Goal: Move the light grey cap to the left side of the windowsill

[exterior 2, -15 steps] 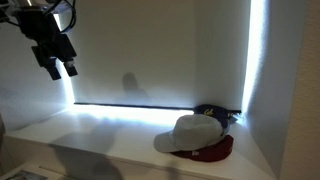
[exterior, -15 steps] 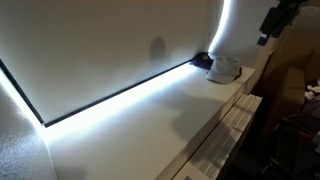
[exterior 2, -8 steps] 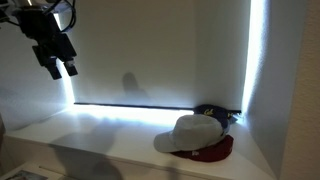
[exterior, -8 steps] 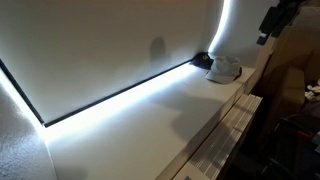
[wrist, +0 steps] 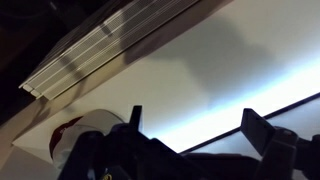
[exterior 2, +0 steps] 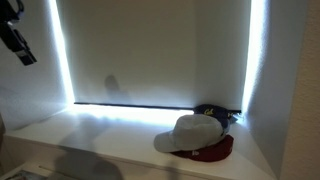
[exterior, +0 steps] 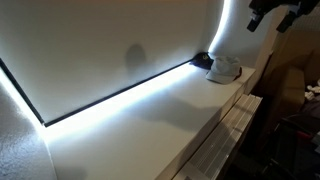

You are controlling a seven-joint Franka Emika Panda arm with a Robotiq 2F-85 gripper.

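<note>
- Since the black two-finger gripper (wrist: 195, 120) hangs high and clear of the sill, with its fingers (wrist: 257, 126) spread wide and nothing between them, which way must it travel?
- Along the ledge and down. In an exterior view it sits off toward one end of the long smooth white windowsill (exterior 2: 100, 130), and the soft pale grey baseball cap (exterior 2: 192, 128) lies well apart from it at the opposite end, near the back corner where the bright white light strip (exterior 2: 150, 106) turns upward
- How does the cap lie?
- Crown up, brim seemingly pointing along the sill toward the bare end, so I judge its long axis roughly parallel to the front edge; the glare leaves that uncertain
- Anything crowding it?
- A dark red fabric cap (exterior 2: 217, 152) shows from under it on the front-edge side, touching it, and a small dark object (exterior 2: 212, 111) sits just behind, toward the back corner. A grasp from above on the crown looks safest
- And room for the carry?
- Plenty, I think: the sill toward the other end lies bare, bounded by the light strip at the back edge and the ribbed white panel (wrist: 100, 50) below the front edge
</note>
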